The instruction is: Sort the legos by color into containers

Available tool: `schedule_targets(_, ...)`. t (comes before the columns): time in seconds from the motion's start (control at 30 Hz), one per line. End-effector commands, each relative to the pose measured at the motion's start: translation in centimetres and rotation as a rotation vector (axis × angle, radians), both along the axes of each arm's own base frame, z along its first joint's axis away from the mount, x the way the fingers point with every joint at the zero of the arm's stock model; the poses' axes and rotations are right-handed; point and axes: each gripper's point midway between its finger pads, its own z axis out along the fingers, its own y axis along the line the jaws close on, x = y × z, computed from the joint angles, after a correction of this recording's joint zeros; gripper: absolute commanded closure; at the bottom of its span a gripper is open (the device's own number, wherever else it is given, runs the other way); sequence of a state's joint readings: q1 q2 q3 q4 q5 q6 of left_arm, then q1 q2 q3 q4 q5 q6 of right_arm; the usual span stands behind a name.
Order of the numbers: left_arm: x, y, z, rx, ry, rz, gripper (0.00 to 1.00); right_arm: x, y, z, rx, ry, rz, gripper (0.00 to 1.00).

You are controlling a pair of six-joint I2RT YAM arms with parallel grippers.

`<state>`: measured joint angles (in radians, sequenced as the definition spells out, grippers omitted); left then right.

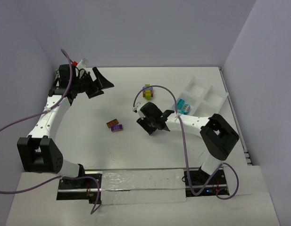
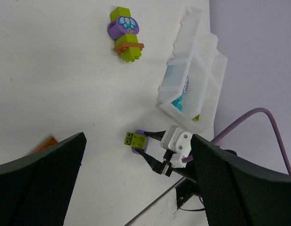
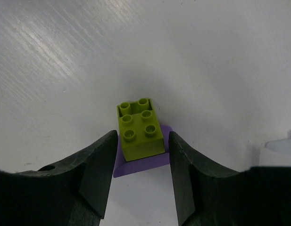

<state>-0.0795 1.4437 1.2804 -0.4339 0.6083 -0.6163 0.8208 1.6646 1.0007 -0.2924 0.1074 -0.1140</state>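
Observation:
My right gripper [image 1: 153, 127] is closing on a small clump [image 3: 140, 134], a lime green brick on a purple plate, with one finger against each side of the plate. The clump is low over the table; I cannot tell whether it touches. The left wrist view also shows this clump [image 2: 136, 140]. My left gripper [image 1: 100, 85] is open and empty at the far left. A lime, purple and orange clump [image 1: 147, 91] stands at the middle back. An orange brick [image 1: 112, 123] and a purple brick [image 1: 118, 127] lie side by side. The white divided tray [image 1: 216, 101] holds cyan bricks [image 1: 184, 106].
The tray stands at the back right, near the right wall. The right arm's purple cable [image 1: 159, 88] loops over the table between the multicoloured clump and the tray. Walls close the table at the back and on both sides.

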Motion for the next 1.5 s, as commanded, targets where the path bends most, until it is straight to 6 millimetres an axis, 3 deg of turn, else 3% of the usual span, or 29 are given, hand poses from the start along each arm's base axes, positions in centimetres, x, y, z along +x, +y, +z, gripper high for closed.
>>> schedule_targets(0.0, 0.0, -0.2, 2.5, 0.001, -0.088, -0.023, 0.01, 0.7, 1.2, 1.1, 0.015, -0.026, 0.024, 0.48)
schedule_targets(0.17, -0.1, -0.2, 2.5, 0.000, -0.092, -0.025, 0.01, 1.2, 1.6, 2.1, 0.044, -0.047, -0.005, 0.73)
schedule_targets(0.27, 0.1, -0.2, 2.5, 0.005, -0.091, -0.026, 0.01, 1.7, 2.2, 3.8, 0.088, -0.055, -0.037, 0.86)
schedule_targets(0.47, 0.0, 0.0, 2.1, 0.015, -0.085, -0.021, 0.01, 3.2, 3.9, 8.8, 0.280, 0.011, -0.170, 0.92)
schedule_targets(0.57, -0.2, -0.3, 1.6, -0.006, -0.066, -0.028, 0.01, 4.9, 3.4, 10.5, 0.385, 0.083, -0.293, 1.00)
schedule_targets(0.7, -0.9, -0.8, 0.9, -0.050, -0.067, -0.044, 0.01, 7.0, 3.1, 13.7, 0.554, 0.211, -0.499, 1.00)
schedule_targets(0.8, -1.6, -1.2, 0.0, -0.079, -0.070, -0.068, 0.04, 7.8, 3.3, 15.6, 0.645, 0.275, -0.539, 0.99)
schedule_targets(1.07, -3.0, -4.6, -1.9, -0.104, 0.015, -0.164, 0.07, 9.4, 3.7, 17.8, 0.700, 0.243, -0.577, 1.00)
schedule_targets(1.17, -3.0, -5.8, -0.6, -0.164, -0.036, -0.164, 0.10, 10.0, 4.1, 18.7, 0.729, 0.231, -0.579, 1.00)
schedule_targets(1.37, -4.1, -7.3, -1.0, -0.085, -0.083, -0.237, 0.11, 10.5, 5.4, 20.1, 0.770, 0.257, -0.551, 1.00)
schedule_targets(1.47, -5.0, -8.2, -0.8, -0.088, -0.123, -0.316, 0.10, 9.9, 6.3, 20.6, 0.796, 0.308, -0.501, 1.00)
